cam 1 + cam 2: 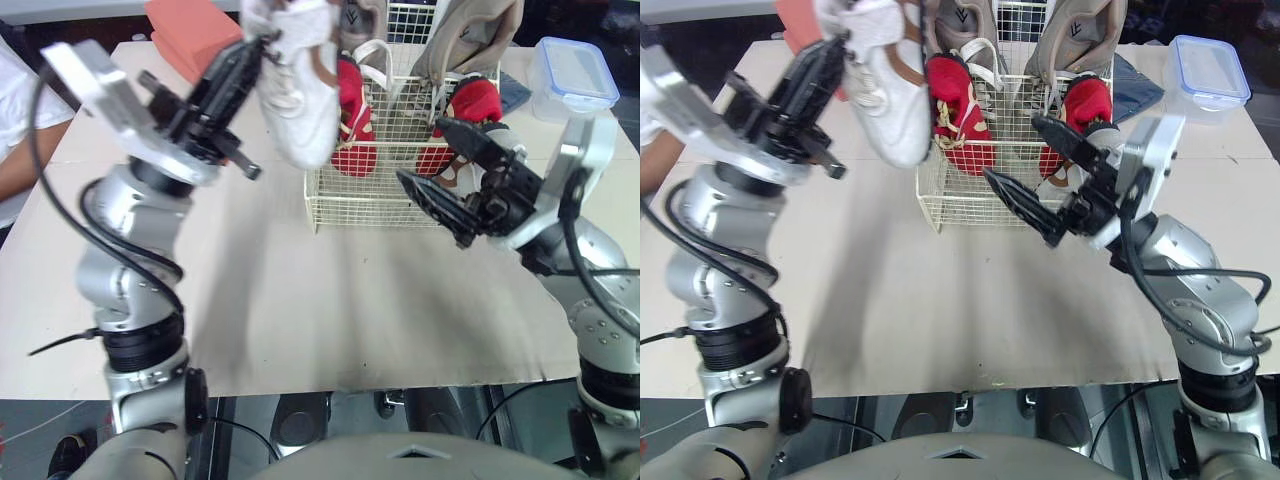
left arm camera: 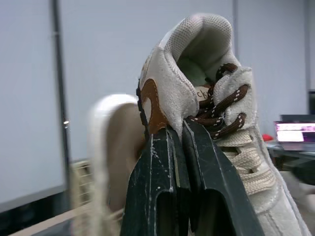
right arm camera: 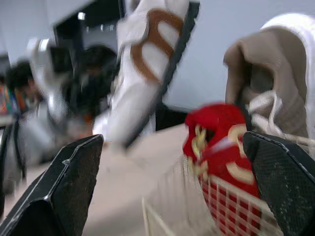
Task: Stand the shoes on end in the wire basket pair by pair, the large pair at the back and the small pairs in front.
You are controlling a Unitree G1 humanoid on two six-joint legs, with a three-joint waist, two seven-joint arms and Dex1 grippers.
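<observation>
Pinched by the collar, just beside the brown laces: a white shoe (image 1: 300, 90) with brown trim, the left gripper (image 1: 248, 62) clamped on it, fingers (image 2: 157, 187) pressed together on the rim. Hanging roughly toe-down off those fingers, well clear of the table (image 1: 300, 300), on the inboard side of the gripper and right by the left wall of the wire basket (image 1: 370, 200); whether over the rim or just short of it, hard to tell. Already standing on end inside: two large taupe shoes (image 1: 1075, 35) along the back, farthest from both grippers, and two small red shoes (image 1: 955, 115) directly in front of them, with one white shoe by the right red one. Judging by that: large pair done, one small pair done, one white shoe outstanding. Bare mesh between the left red shoe and the front wall, beside the white shoe already in, likely room for its mate. Right gripper spread wide, holding nothing, tips just in front of the basket's front wall, red shoes beyond them. Left to do, as a guess: carry the white shoe over that front row, lower it on end, let go. Well behind the left gripper, a pink block (image 1: 190, 35); far out past the right gripper, a clear box (image 1: 575, 70) with a blue lid; outboard of the left arm, a person's arm (image 1: 20, 165) at the table edge.
</observation>
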